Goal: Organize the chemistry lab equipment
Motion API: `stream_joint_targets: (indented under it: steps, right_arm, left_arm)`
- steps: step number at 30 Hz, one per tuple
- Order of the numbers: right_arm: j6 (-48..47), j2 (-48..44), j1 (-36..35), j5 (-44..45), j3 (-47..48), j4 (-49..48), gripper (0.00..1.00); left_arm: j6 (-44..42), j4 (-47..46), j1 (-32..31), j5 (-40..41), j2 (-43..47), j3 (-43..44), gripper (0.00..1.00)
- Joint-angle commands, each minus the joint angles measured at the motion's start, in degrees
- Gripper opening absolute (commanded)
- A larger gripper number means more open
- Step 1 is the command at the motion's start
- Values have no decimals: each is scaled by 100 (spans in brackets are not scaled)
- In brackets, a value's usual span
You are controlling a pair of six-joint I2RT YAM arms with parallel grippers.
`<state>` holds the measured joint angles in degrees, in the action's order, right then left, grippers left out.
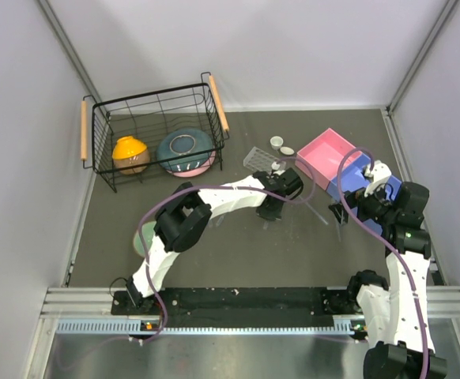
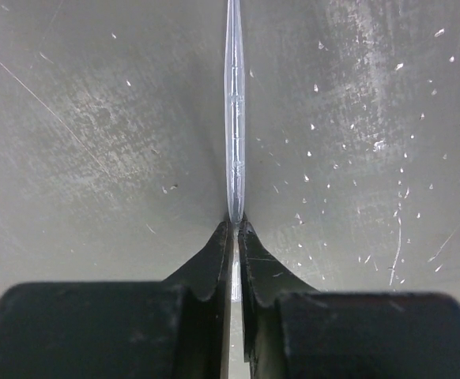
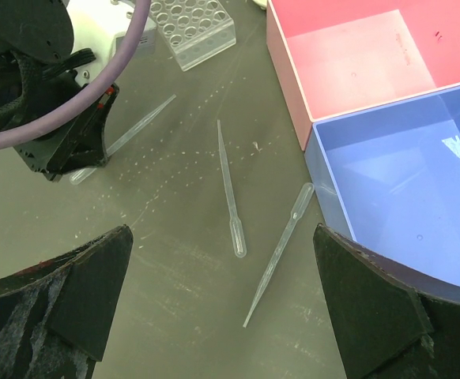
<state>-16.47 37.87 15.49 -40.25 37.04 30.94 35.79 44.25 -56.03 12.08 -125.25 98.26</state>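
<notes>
The left pincer (image 2: 234,229) pinched a pipette (image 2: 235,118) that pointed to 12 o'clock. The right pincer (image 3: 222,276) stood spread wide.

White left arm (image 1: 230,196), white right arm (image 1: 396,296), black joints (image 1: 182,225), looping purple cables (image 3: 126,59), right hand's (image 3: 222,237) matte black fingers (image 3: 72,292)

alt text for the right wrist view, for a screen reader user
Two pipettes lie loose on a grey table ahead of the open right end effector, beside a pink bin and a blue bin. At upper left, the left end effector pinches a third pipette, with a clear rack above.
</notes>
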Motion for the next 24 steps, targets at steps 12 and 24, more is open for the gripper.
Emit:
stream_joint_targets:
  steps: [12, 24]
  right_arm:
    - [-41, 107, -19, -650, 164, -35, 99]
    - [160, 660, -378, -3770, 919, 888, 98]
  left_arm:
    - [-555, -2866, -57, -485, 2837, -3002, 0]
    - [190, -5881, -347, -1181, 6283, -6335, 0]
